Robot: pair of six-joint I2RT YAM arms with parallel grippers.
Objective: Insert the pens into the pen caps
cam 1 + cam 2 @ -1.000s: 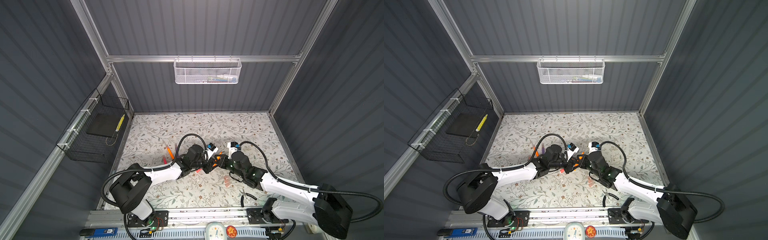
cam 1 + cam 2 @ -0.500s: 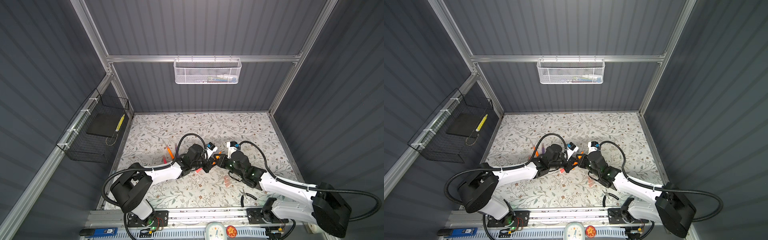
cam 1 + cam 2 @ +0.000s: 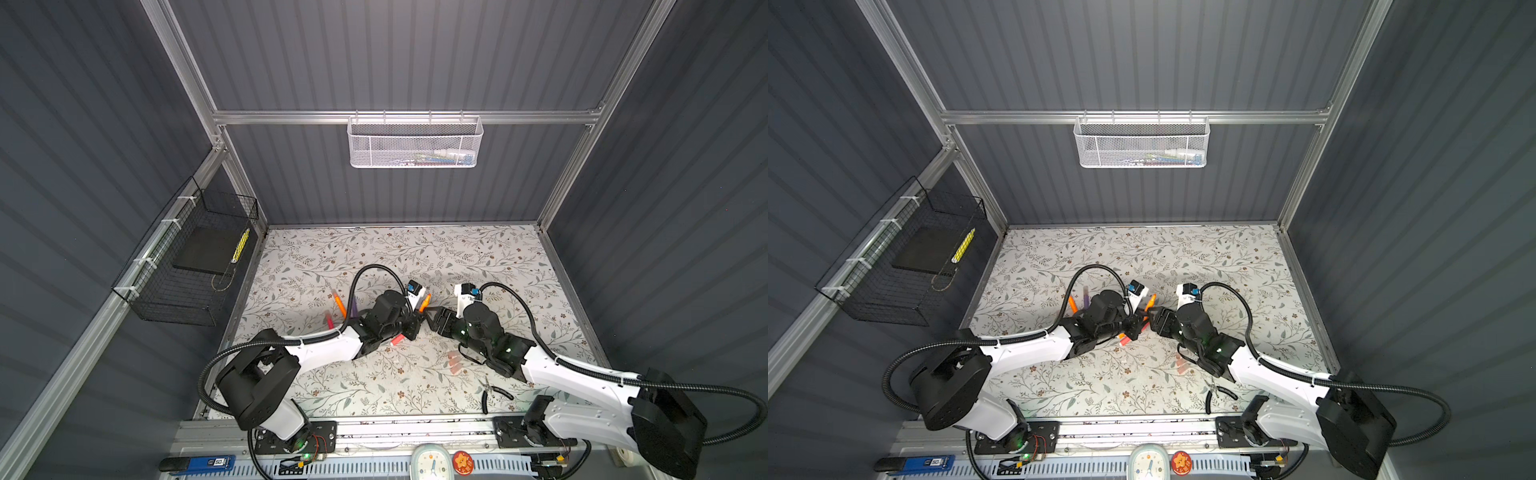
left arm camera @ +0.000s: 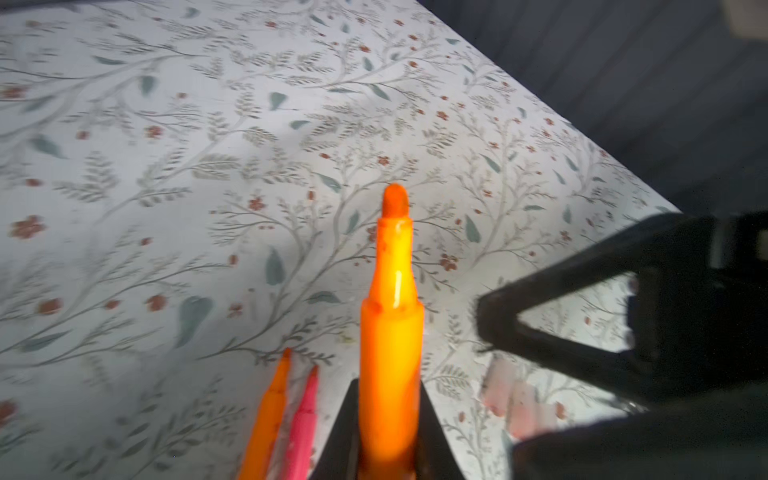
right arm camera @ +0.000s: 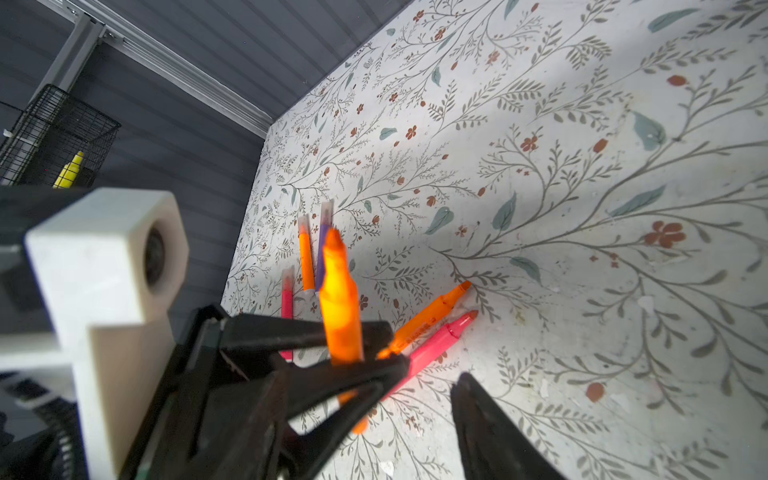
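Between dark ribbed walls (image 3: 415, 62), a floral tabletop (image 3: 415, 249) carries loose pens (image 3: 340, 306).

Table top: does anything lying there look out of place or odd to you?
Yes: black-handled pliers lie near the front edge beside the right arm, a tool unlike anything else there. An orange pen and a pink pen lie side by side uncapped, tips bare.

Uncapped orange pen (image 4: 390, 332) in left gripper (image 4: 388, 432), second orange pen (image 5: 432, 311) beside pink pen (image 5: 440, 338), flat, pale-pink caps (image 4: 519, 405) clustered
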